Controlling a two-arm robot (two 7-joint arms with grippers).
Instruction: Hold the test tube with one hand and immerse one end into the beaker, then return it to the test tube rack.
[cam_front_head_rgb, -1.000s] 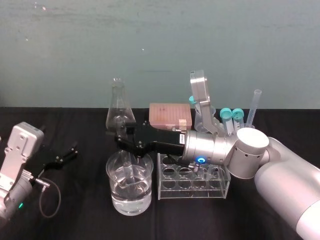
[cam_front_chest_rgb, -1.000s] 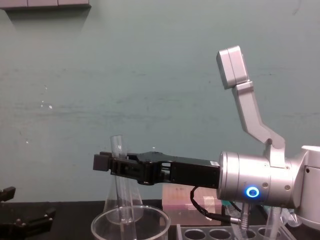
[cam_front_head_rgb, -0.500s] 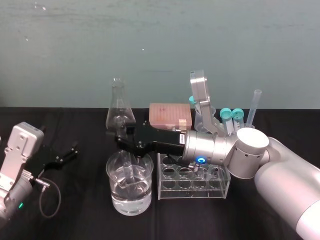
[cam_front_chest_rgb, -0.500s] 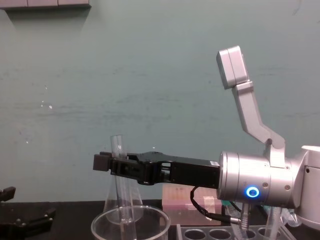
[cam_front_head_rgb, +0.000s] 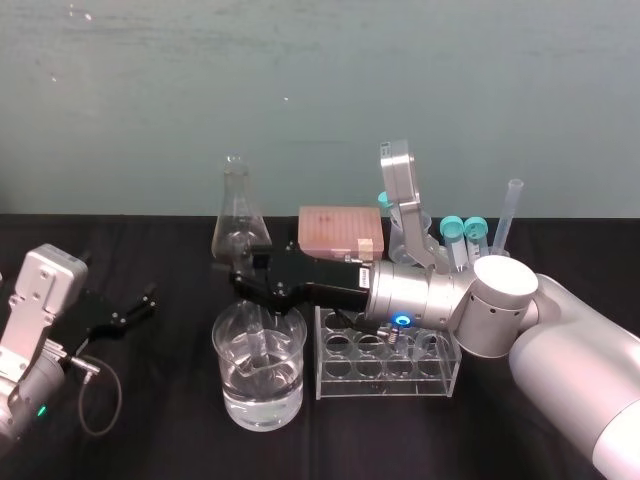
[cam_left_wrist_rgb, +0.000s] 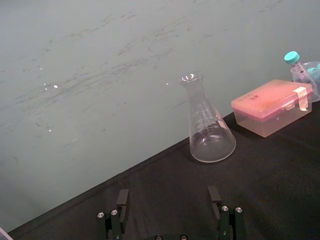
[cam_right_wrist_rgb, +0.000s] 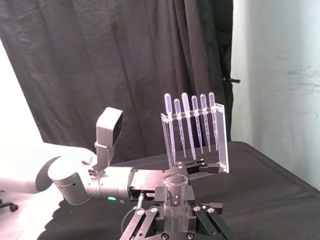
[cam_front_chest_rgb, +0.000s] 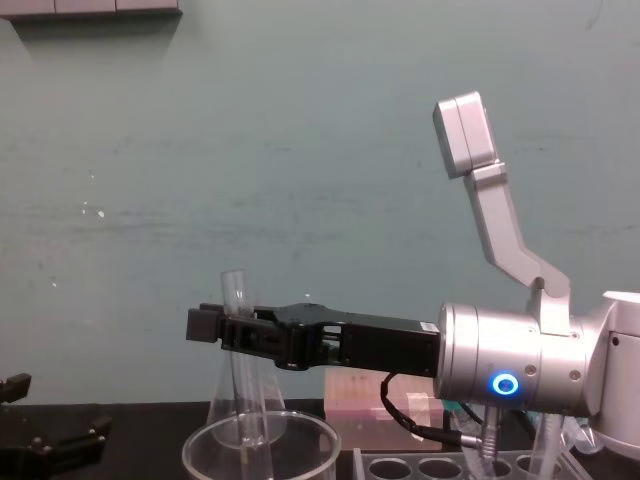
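I have the right black two-fingered gripper (cam_front_chest_rgb: 222, 328) pinching the long clear glass test tube (cam_front_chest_rgb: 247, 395) upright, its lower end inside the wide clear glass beaker (cam_front_head_rgb: 228, 392). The clear plastic test tube rack (cam_front_head_rgb: 385, 384) stands just beside the beaker, toward my right. The left gripper (cam_front_head_rgb: 135, 308) idles, its fingers spread.

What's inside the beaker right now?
Clear liquid fills the lower part of the beaker, and the test tube held by the right gripper dips into it. Glass and liquid obscure whether its tip touches bottom.
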